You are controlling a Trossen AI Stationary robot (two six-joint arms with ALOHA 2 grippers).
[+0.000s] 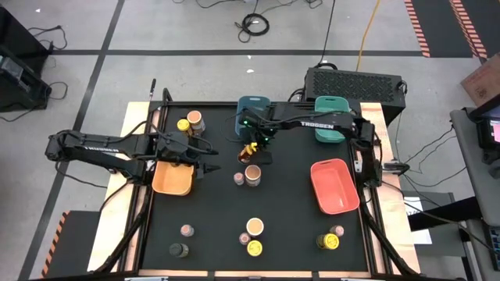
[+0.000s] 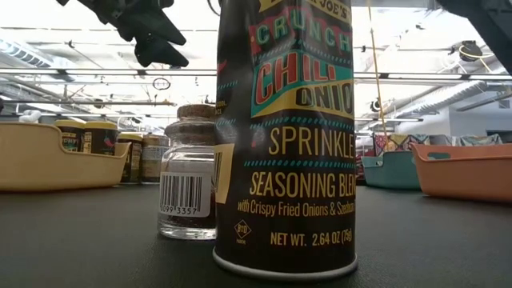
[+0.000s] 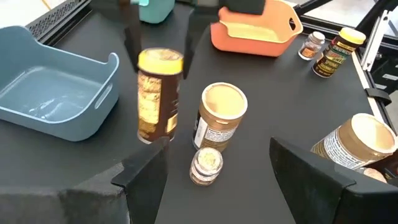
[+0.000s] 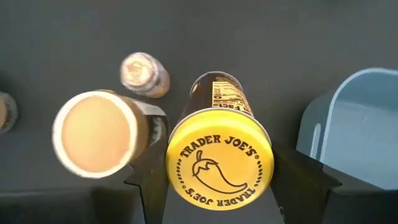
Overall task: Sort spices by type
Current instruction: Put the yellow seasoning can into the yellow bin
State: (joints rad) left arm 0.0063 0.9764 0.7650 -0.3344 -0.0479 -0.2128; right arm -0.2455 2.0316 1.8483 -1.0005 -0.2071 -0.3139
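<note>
The spices are small round jars spread over the black mat. My right gripper (image 1: pixel 250 150) reaches in from the right and is shut on a yellow-lidded jar (image 4: pixel 219 168), beside the blue bin (image 4: pixel 354 130). Just nearer stand a tan-topped jar (image 1: pixel 252 173) and a tiny pinkish-topped jar (image 1: pixel 238 179). My left gripper (image 1: pixel 209 164) hovers open by the orange bin (image 1: pixel 173 178), its fingers holding nothing. Two jars (image 1: pixel 191 122) stand at the far left. More jars (image 1: pixel 255 238) stand along the near edge, one dark olive (image 1: pixel 179 250). My right gripper has the yellow-lidded jar between its two fingers (image 3: pixel 130 43), which come down from above on either side of its top end (image 3: pixel 160 65). The lid hides the contact in the right wrist view. The jar stands slightly tilted; whether its base touches the mat I cannot tell.
A teal bin (image 1: pixel 330 117) sits at the far right and a red bin (image 1: pixel 334 186) at the right. A yellow-lidded jar (image 1: pixel 332 240) and a tiny one (image 1: pixel 339 231) stand near the front right. In the low view a tall seasoning jar (image 2: pixel 284 136) fills the foreground.
</note>
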